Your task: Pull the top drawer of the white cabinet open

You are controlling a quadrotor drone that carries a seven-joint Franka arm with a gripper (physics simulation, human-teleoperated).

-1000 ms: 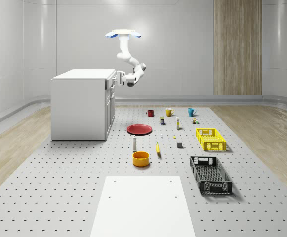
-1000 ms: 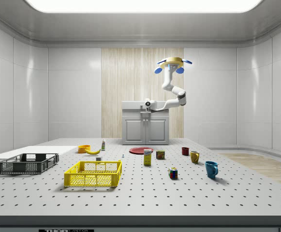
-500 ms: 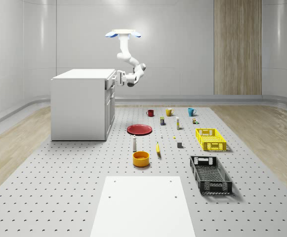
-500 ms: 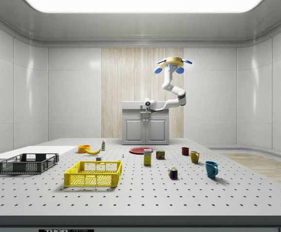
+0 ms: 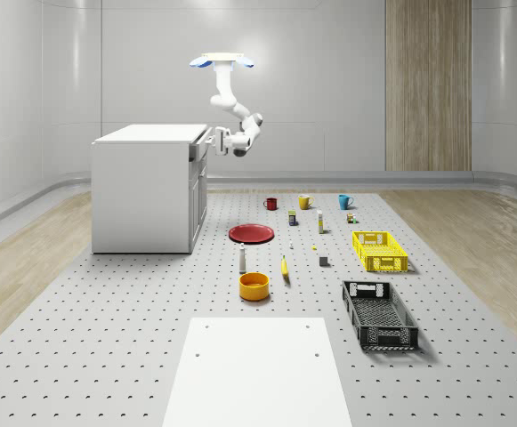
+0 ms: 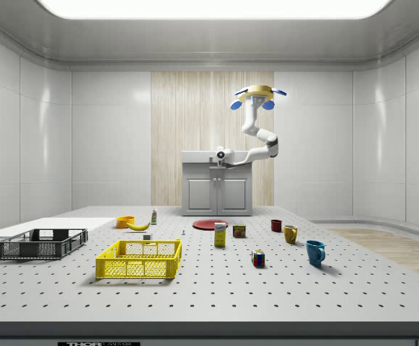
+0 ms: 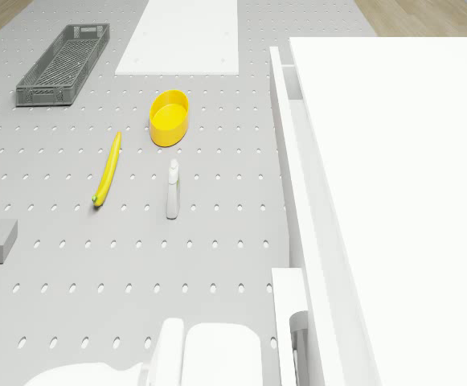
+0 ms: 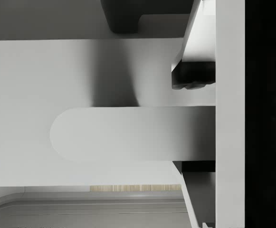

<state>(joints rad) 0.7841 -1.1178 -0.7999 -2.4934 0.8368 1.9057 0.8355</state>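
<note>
The white cabinet (image 5: 142,191) stands at the whole-scene view's left, on the perforated floor. Its top drawer (image 7: 296,161) sits out a little from the cabinet body, with a narrow gap behind its front. The drone (image 5: 221,61) hovers high beside the cabinet's front and its arm bends down to the drawer. My gripper (image 5: 215,139) is at the drawer front, open around the rounded handle (image 8: 128,133). One dark fingertip (image 8: 192,78) stands clear of that handle, the other is partly hidden behind it. In the side view the gripper (image 6: 220,155) hangs in front of the cabinet's upper edge.
On the floor before the cabinet lie a red plate (image 5: 251,233), a white bottle (image 7: 173,187), a banana (image 7: 108,169) and a yellow bowl (image 5: 254,286). Three mugs, a yellow crate (image 5: 380,251), a black crate (image 5: 379,314) and a white board (image 5: 256,369) are farther off.
The gripper has shifted slightly away from the cabinet with the handle in it, and the arm's elbow has risen a little. The drawer front has come out slightly. The drone stays in place.
</note>
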